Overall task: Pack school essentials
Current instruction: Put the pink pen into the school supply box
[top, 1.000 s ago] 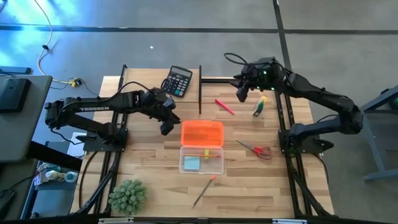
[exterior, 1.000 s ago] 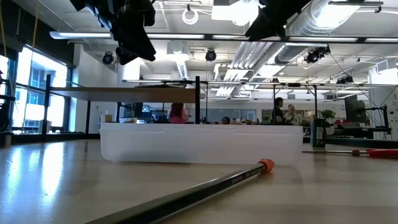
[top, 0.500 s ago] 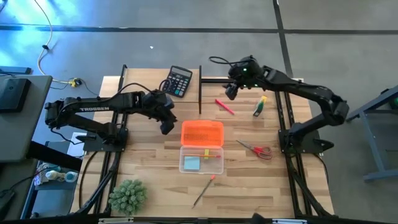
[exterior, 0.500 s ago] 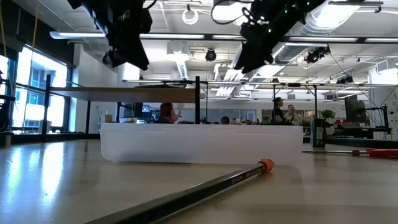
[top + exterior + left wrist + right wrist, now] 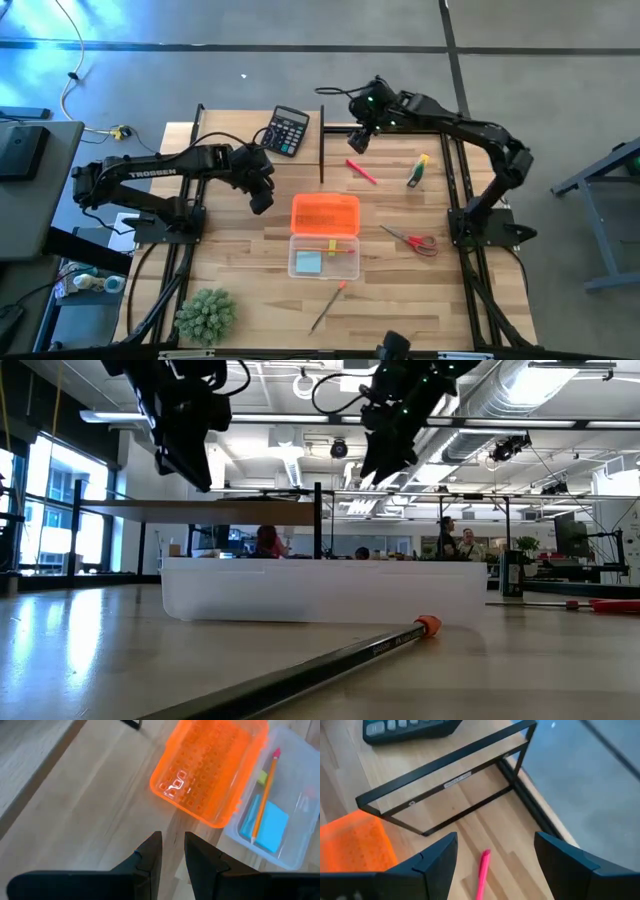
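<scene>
The open pencil case lies mid-table: orange lid (image 5: 325, 213) flat on the wood, clear tray (image 5: 345, 270) nearer me. In the tray lie the pale blue note pad (image 5: 265, 822), a thin pencil (image 5: 264, 790) and a small yellow-green eraser (image 5: 262, 777). The pink pen (image 5: 361, 171), the crayon box (image 5: 418, 170), the red-handled scissors (image 5: 412, 240) and another pencil (image 5: 327, 306) lie on the table. My left gripper (image 5: 262, 197) hovers shut, left of the lid. My right gripper (image 5: 495, 845) hangs open above the pink pen (image 5: 482, 875), touching nothing.
A black calculator (image 5: 286, 130) sits at the far edge. A thin black frame (image 5: 321, 143) stands upright beside it, close to my right gripper. The spiky green plant (image 5: 205, 315) is at the near left corner. Bare wood shows left of the case.
My right gripper has travelled toward the table's left, from above the crayon box to above the pink pen near the black frame. My left gripper has drifted a little toward the left edge. The stationery has stayed where it was.
</scene>
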